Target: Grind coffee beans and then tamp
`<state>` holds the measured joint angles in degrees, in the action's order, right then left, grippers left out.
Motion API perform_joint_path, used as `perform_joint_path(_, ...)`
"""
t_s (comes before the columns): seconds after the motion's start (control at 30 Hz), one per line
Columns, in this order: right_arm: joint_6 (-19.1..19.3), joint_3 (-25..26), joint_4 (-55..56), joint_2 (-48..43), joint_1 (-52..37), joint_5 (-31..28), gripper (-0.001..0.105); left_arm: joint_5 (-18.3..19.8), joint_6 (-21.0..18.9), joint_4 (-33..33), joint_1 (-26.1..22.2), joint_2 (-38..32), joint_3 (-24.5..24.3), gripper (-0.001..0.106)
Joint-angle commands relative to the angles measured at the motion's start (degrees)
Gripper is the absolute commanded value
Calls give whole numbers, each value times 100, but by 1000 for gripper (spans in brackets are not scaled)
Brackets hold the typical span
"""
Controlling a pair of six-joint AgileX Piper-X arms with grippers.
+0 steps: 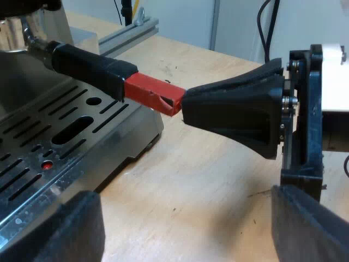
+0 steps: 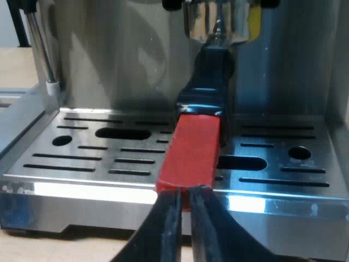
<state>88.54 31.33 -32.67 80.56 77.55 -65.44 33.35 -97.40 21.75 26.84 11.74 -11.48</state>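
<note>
Now, right gripper (image 2: 184,192) pinched together at blocky red handle (image 2: 192,153), left gripper (image 1: 185,221) spread, empty

Both wrist views cut the machine (image 2: 109,82) off just above the holder (image 2: 218,24), whose metal head shows in part. The right gripper (image 2: 186,191) covers the red end (image 2: 191,147) at its tip; contact is unclear. The left gripper (image 1: 185,196) has its jaws cropped.

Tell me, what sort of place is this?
Probably a robotics lab bench: an espresso machine on a wooden table, an aluminium rail beyond it, and the right gripper at the handle's red end.
</note>
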Motion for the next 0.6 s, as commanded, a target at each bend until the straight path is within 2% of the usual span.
perform_joint_path(0.03,4,46,-174,-21,35,-420,8,-38,-8,-104,30,5,-9,66)
perform_joint_path(0.17,4,35,-27,-21,242,-723,8,-38,-8,-117,30,5,-9,66)
perform_joint_path(0.4,4,35,149,-21,461,-724,9,-25,-8,-117,30,5,-9,66)
perform_joint_path(0.5,4,35,149,-44,557,-724,12,-24,-8,-117,30,5,-9,66)
perform_joint_path(0.57,23,35,149,-98,655,-724,17,-24,-8,-117,30,5,-9,66)
perform_joint_path(0.6,32,35,170,-267,784,-822,31,-24,-8,-117,30,5,-9,66)
